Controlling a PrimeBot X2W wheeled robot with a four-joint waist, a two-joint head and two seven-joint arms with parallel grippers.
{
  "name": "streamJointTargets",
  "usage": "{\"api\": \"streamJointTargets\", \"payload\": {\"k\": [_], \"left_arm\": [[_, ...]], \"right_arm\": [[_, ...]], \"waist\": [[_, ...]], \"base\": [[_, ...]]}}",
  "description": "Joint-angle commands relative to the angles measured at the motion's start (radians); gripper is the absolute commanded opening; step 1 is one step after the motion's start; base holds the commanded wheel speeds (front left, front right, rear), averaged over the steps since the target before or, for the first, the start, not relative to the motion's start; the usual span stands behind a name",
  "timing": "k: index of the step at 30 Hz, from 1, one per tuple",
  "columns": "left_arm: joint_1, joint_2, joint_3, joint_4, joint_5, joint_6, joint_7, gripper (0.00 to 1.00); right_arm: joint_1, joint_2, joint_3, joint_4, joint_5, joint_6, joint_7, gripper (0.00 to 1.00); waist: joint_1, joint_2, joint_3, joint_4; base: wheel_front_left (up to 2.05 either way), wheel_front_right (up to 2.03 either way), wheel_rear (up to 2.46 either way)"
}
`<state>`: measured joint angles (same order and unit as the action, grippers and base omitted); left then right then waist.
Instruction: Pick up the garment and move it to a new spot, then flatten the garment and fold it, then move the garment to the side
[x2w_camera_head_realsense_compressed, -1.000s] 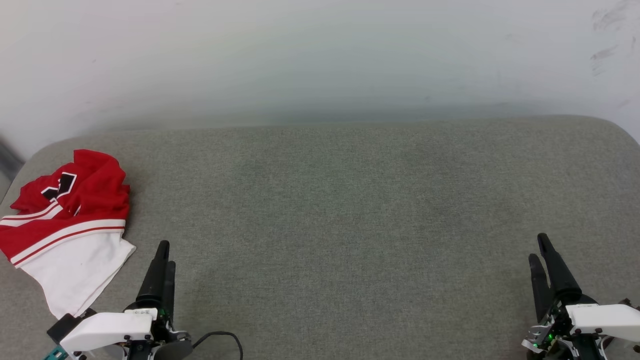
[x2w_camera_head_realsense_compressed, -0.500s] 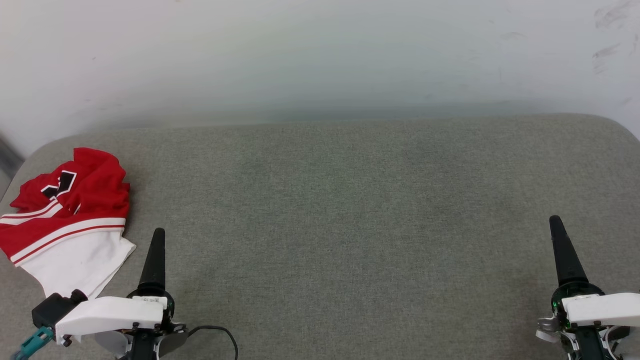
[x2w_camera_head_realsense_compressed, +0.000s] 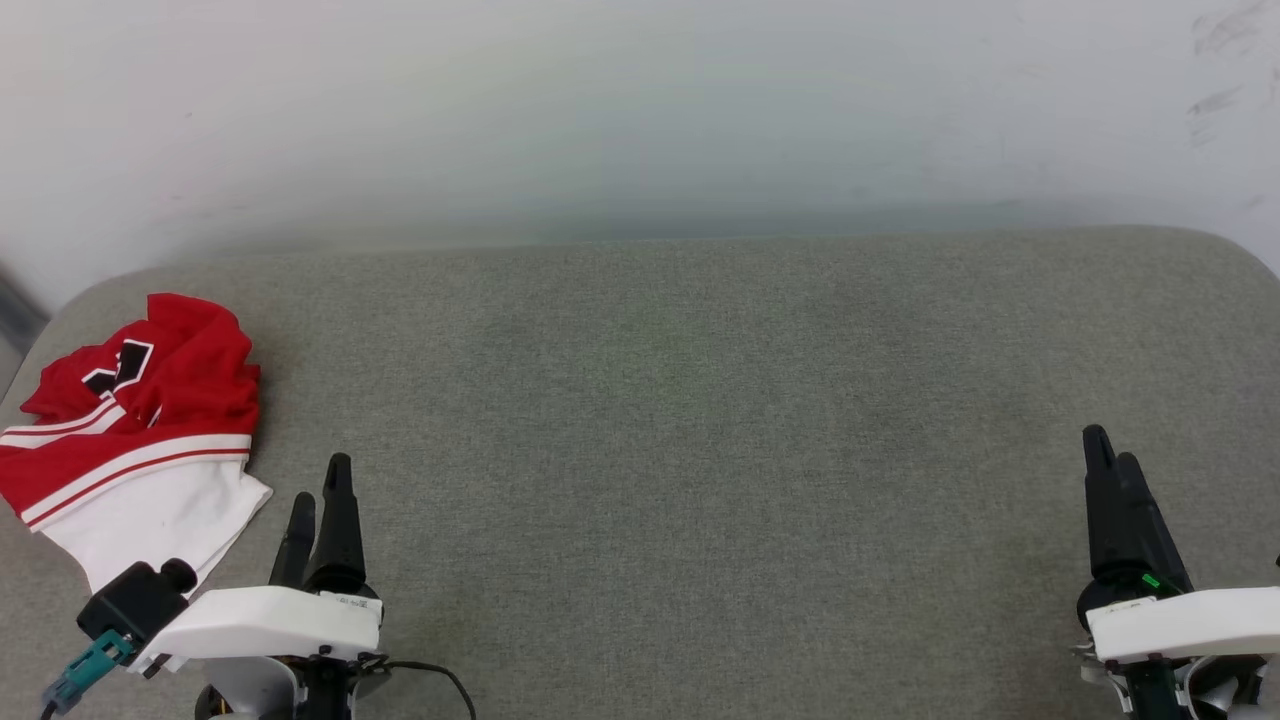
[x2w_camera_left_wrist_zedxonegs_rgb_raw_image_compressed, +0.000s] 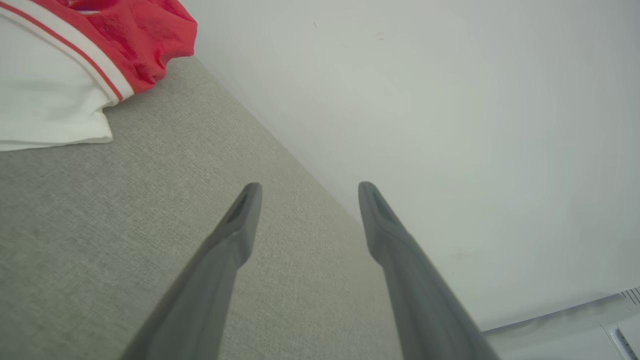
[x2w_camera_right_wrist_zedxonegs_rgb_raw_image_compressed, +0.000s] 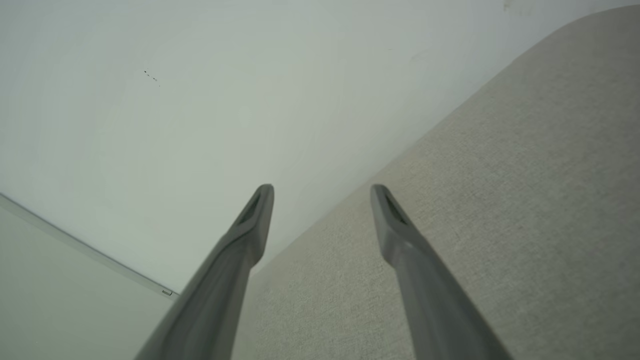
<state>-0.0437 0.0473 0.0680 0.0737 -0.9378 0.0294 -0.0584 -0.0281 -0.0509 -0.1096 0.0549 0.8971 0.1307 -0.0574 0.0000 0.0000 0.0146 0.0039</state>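
The garment (x2w_camera_head_realsense_compressed: 135, 440), a bright red shirt with a white sleeve, striped trim and black letters, lies crumpled at the far left of the grey cushioned surface (x2w_camera_head_realsense_compressed: 680, 420). Its white sleeve and red folds reach into the upper left corner of the left wrist view, garment (x2w_camera_left_wrist_zedxonegs_rgb_raw_image_compressed: 60, 85). My left gripper (x2w_camera_head_realsense_compressed: 320, 480) hovers just right of the white sleeve, apart from it, open with nothing between its fingers (x2w_camera_left_wrist_zedxonegs_rgb_raw_image_compressed: 240, 225). At the lower right my right gripper (x2w_camera_head_realsense_compressed: 1110, 445) stands open and empty over bare fabric, its fingers (x2w_camera_right_wrist_zedxonegs_rgb_raw_image_compressed: 255, 220) pointing toward the wall.
A pale wall (x2w_camera_head_realsense_compressed: 640, 120) rises directly behind the surface. The surface's rounded corners fall away at the far left and far right. A black cable (x2w_camera_head_realsense_compressed: 430, 675) loops beside my left wrist. Bare grey fabric stretches between the two grippers.
Both wrists have rolled, so each gripper's two fingers now show side by side. The left gripper has risen slightly. The garment has not moved.
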Motion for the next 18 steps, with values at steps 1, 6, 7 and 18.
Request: {"api": "streamJointTargets", "payload": {"k": [1,6,7,18], "left_arm": [[0.002,0.003,-0.008,-0.02,0.054,0.009,-0.013,1.0],[0.009,0.003,-0.022,-0.025,0.148,0.019,-0.03,1.0],[0.009,0.003,-0.022,-0.025,0.148,0.019,-0.03,1.0],[0.026,0.003,-0.052,-0.029,0.33,0.037,-0.066,1.0]], "right_arm": [[0.001,0.0,0.007,-0.027,-0.054,0.0,-0.013,1.0],[0.016,0.0,0.017,-0.037,-0.141,0.0,-0.03,1.0],[0.016,0.0,0.017,-0.037,-0.141,0.0,-0.03,1.0],[0.04,0.0,0.029,-0.045,-0.308,0.0,-0.066,1.0]], "waist": [[0.0,0.0,0.0,0.001],[0.0,0.0,-0.001,0.002],[0.0,0.0,-0.001,0.002],[0.0,0.0,-0.002,0.004]], "base": [[0.0,0.0,0.0],[0.0,0.0,0.0],[0.0,0.0,0.0],[0.0,0.0,0.0]]}}
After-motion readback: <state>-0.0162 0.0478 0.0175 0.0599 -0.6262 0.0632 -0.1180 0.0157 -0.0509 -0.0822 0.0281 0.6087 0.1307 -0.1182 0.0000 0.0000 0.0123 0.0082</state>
